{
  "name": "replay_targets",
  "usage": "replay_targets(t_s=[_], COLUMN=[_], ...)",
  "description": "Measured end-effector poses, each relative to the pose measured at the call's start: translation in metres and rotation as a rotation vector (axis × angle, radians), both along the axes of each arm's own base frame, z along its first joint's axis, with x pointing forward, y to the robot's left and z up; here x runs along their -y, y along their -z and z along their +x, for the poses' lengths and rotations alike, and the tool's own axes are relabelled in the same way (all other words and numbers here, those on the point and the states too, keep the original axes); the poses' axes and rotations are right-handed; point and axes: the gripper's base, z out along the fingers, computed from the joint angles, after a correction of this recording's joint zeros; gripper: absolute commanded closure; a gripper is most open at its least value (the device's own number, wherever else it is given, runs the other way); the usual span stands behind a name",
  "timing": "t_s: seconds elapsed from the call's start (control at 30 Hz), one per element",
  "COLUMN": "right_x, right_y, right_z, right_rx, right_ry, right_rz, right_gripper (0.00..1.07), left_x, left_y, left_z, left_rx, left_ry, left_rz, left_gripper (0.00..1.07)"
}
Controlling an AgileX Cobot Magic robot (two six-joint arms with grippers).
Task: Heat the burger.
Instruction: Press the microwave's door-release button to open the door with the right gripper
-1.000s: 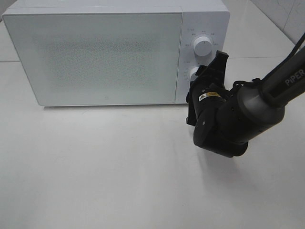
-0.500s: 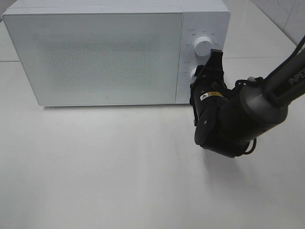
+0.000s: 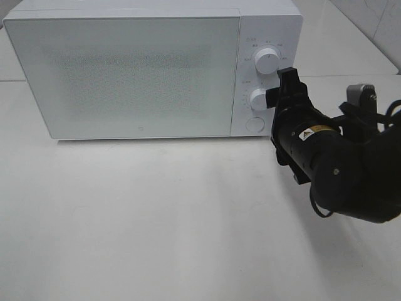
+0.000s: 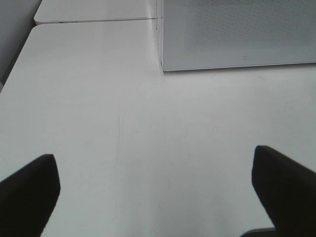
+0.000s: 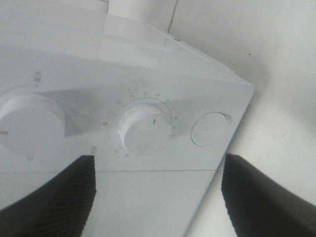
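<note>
The right gripper (image 3: 280, 89) is hovering with its jaws spread, gripping nothing. The burger is not showing anywhere; I judge it is sitting behind the shut door of the microwave (image 3: 125, 69) facing the fingertips. The lower dial (image 3: 259, 99) is lying just ahead of the gap, untouched, probably because setting the heat is the step in hand. The left gripper (image 4: 158, 192) is hanging released over the table (image 3: 156, 219), likely parked aside. Counting: one microwave, two dials, one round button (image 3: 253, 124), two grippers.
</note>
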Motion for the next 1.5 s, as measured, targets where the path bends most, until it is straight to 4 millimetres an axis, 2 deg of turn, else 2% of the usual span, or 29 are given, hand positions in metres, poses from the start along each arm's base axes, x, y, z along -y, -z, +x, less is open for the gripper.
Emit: replay_targets(t_s=[0.2,0.23,0.3,0.33,0.37,0.43,0.47,0.53,0.57,0.7,0.9,1.03,1.3,1.4,1.47,1.5], right_x=[0.001,-0.001,-0.002,-0.005,-0.005,-0.007,-0.007,-0.009,-0.009,-0.009,-0.005,-0.002,0.011,0.018,0.029,0.029], right_y=[-0.011,-0.016,-0.018,-0.024,-0.024,-0.029,-0.029,-0.032,-0.032,-0.034,-0.04,-0.046,-0.068,-0.076,-0.086,-0.086], right_z=[-0.017,-0.023,-0.025,-0.031,-0.031,-0.04,-0.04,-0.049,-0.049,-0.065,-0.083,-0.091,-0.117,-0.127,-0.142,-0.142], right_rx=[-0.072,-0.094,-0.1,-0.109,-0.109,-0.111,-0.111,-0.124,-0.124,-0.164,-0.215,-0.231,-0.252,-0.255,-0.266,-0.266], right_ry=[-0.195,-0.307,-0.353,-0.47,-0.47,-0.627,-0.627,-0.77,-0.77,-0.982,-1.156,-1.211,-1.307,-1.346,-1.399,-1.399], right_rz=[-0.204,-0.307,-0.348,-0.448,-0.448,-0.579,-0.579,-0.679,-0.679,-0.789,-0.855,-0.868,-0.856,-0.875,-0.926,-0.926], right_gripper=[0.36,0.36,0.36,0.36,0.36,0.36,0.36,0.36,0.36,0.36,0.36,0.36,0.36,0.36,0.36,0.36], left_x=[0.0,0.0,0.0,0.0,0.0,0.0,0.0,0.0,0.0,0.0,0.0,0.0,0.0,0.0,0.0,0.0], left_y=[0.0,0.0,0.0,0.0,0.0,0.0,0.0,0.0,0.0,0.0,0.0,0.0,0.0,0.0,0.0,0.0], left_z=[0.0,0.0,0.0,0.0,0.0,0.0,0.0,0.0,0.0,0.0,0.0,0.0,0.0,0.0,0.0,0.0], left_rx=[0.0,0.0,0.0,0.0,0.0,0.0,0.0,0.0,0.0,0.0,0.0,0.0,0.0,0.0,0.0,0.0], left_ry=[0.0,0.0,0.0,0.0,0.0,0.0,0.0,0.0,0.0,0.0,0.0,0.0,0.0,0.0,0.0,0.0], left_rz=[0.0,0.0,0.0,0.0,0.0,0.0,0.0,0.0,0.0,0.0,0.0,0.0,0.0,0.0,0.0,0.0], left_gripper=[0.09,0.09,0.09,0.09,0.09,0.09,0.09,0.09,0.09,0.09,0.09,0.09,0.09,0.09,0.09,0.09])
